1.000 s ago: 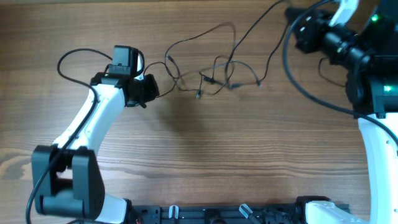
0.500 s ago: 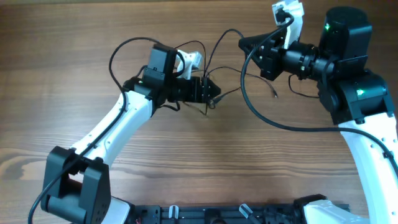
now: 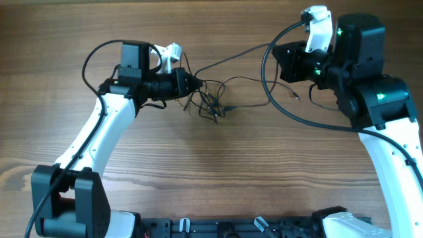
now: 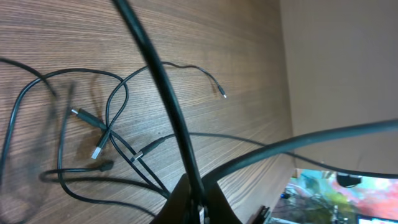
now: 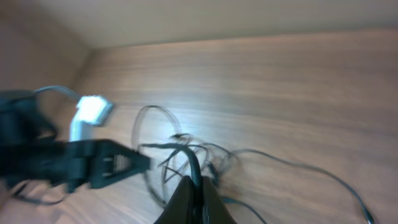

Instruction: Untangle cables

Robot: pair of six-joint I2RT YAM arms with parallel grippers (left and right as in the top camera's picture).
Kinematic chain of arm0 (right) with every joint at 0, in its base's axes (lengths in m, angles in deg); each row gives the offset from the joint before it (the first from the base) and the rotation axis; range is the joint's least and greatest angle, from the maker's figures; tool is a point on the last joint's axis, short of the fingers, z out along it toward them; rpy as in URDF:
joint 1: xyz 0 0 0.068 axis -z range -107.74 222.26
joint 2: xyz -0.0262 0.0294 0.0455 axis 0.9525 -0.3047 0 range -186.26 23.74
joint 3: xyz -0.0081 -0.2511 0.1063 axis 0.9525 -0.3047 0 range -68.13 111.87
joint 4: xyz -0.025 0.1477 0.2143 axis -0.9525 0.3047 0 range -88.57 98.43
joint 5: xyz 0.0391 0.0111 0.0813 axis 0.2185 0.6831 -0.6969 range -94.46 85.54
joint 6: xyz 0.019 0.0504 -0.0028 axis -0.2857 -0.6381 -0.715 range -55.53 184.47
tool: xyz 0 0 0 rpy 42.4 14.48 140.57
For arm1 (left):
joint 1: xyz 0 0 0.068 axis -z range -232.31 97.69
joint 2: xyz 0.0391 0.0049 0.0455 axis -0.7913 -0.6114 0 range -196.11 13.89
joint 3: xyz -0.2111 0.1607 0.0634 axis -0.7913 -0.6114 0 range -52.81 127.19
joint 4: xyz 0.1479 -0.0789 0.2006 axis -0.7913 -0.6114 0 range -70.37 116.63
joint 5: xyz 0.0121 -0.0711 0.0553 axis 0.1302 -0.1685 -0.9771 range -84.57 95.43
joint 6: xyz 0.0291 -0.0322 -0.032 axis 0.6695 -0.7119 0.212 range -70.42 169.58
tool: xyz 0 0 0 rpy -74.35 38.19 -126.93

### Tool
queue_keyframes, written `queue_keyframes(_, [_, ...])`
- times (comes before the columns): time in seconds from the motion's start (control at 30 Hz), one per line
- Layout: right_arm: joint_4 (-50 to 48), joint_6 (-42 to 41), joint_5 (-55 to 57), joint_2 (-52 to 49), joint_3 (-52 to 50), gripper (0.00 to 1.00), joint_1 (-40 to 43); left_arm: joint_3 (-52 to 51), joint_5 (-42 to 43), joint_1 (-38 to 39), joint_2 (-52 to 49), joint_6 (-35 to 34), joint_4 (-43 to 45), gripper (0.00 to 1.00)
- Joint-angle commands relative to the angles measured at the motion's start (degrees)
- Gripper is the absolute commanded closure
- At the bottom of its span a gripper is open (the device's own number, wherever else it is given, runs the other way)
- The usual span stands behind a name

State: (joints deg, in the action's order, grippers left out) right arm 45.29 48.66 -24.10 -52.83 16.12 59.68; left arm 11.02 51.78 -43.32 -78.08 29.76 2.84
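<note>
The wooden table (image 3: pixel 218 172) spreads bare and wide below the knot, out to the black rail (image 3: pixel 251 228) at its near edge. In the wrist views its far edge meets a plain wall. The left arm (image 3: pixel 99 132) reaches in from the near left corner and the right arm (image 3: pixel 396 158) from the near right. Their tips face each other across an open gap. The left gripper (image 3: pixel 195 84) has its fingers (image 4: pixel 186 202) pressed together on a strand of the cables (image 3: pixel 211 106), which rises steeply from the tips. The right gripper (image 3: pixel 276 54) is likewise pinched tight, with a strand arching out from between its fingers (image 5: pixel 208 205). One line stretches between the two grippers above the wood. The rest of the cables lie in a loose tangle just beside the left gripper's tips. A silver plug (image 4: pixel 96 151) and a small loose end (image 4: pixel 222 94) rest flat on the table.
</note>
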Motion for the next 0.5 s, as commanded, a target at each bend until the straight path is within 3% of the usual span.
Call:
queue_keyframes(0.0, [1.25,-4.92,10.67,-0.04,0.87,0.96,0.22,-0.07,-0.33,-2.82,0.9,0.09,-2.38,0.85])
queue_keyframes(0.13, [0.61,0.46,3.65,-0.04,0.87,0.96,0.22,-0.07,-0.35,-3.02,0.9,0.09,-3.13,0.76])
queue_keyframes(0.23, [0.57,0.5,3.28,-0.04,0.85,0.96,0.22,-0.07,-0.98,-3.02,0.9,0.11,-3.78,0.85])
queue_keyframes(0.3, [0.35,5.42,-5.27,-0.04,0.87,0.96,0.22,-0.07,-0.9,-2.97,0.9,0.02,-3.45,0.81])
queue_keyframes(0.33, [0.17,10.91,-14.62,-0.04,0.87,0.96,0.22,-0.07,-0.66,-2.64,0.9,-0.2,-2.89,0.57])
queue_keyframes(0.37, [0.15,12.22,-18.14,-0.04,0.85,0.96,0.22,-0.07,0.02,-1.99,0.9,-0.2,-1.73,0.45])
queue_keyframes(0.47, [0.42,12.81,-19.58,-0.04,0.87,0.96,0.2,-0.07,2.08,-0.07,0.9,-2.58,3.13,0.35])
